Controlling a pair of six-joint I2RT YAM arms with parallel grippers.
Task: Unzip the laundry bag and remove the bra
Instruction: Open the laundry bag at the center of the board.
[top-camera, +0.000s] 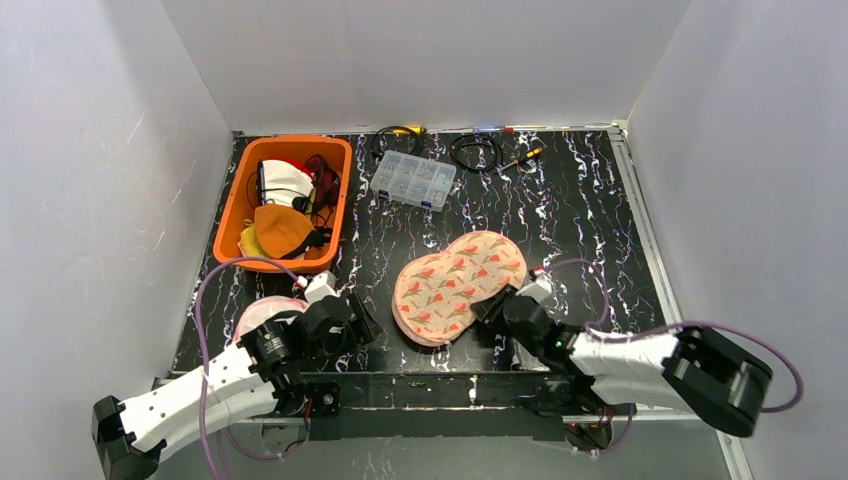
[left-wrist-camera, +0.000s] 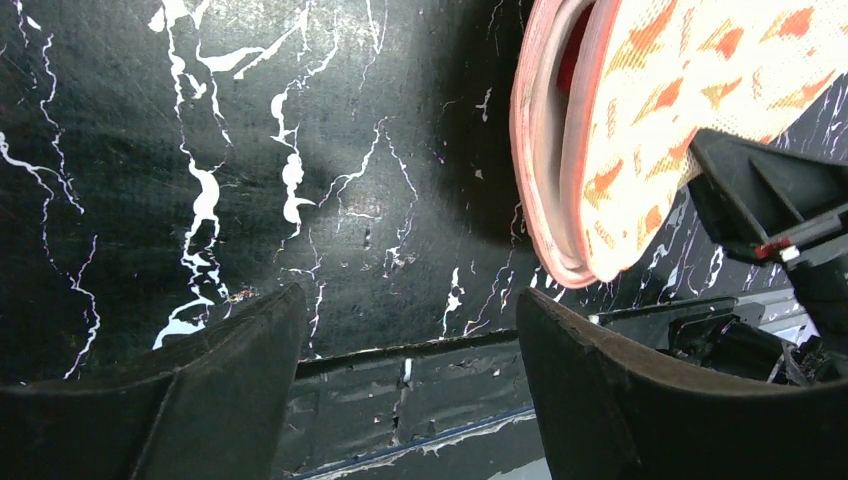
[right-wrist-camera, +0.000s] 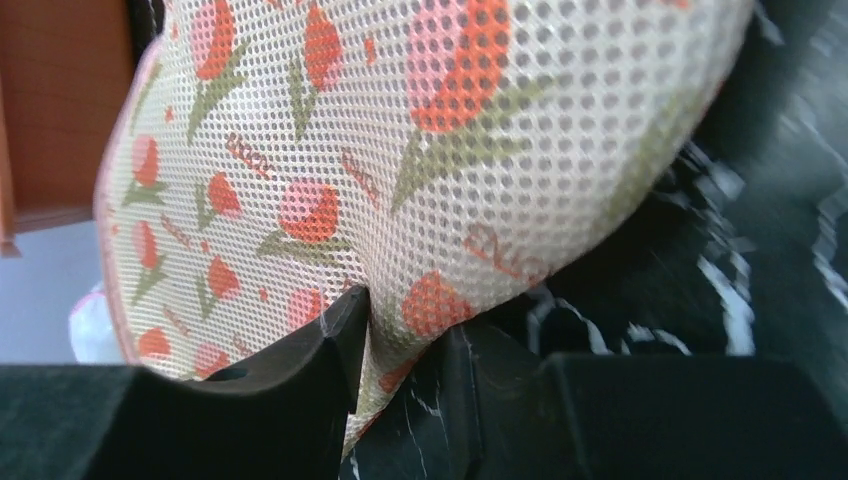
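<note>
The left arm lies low along the near edge of the table (top-camera: 570, 220), reaching forward and to the right. The left gripper (top-camera: 366, 326) is held just above the black surface, and its fingers (left-wrist-camera: 230, 380) stand wide apart with nothing between them. The right arm comes in from the right side, also low, and the right gripper (top-camera: 487, 303) points to the left, at the near right edge of the laundry bag (top-camera: 455, 280). In the right wrist view its fingers (right-wrist-camera: 300, 400) are nearly together and pinch a fold of the flowered mesh. The bag lies flat in the middle of the table, between the two grippers. It is just to the right of the left one and well apart from the orange bin (top-camera: 295, 143). The bra cannot be made out.
</note>
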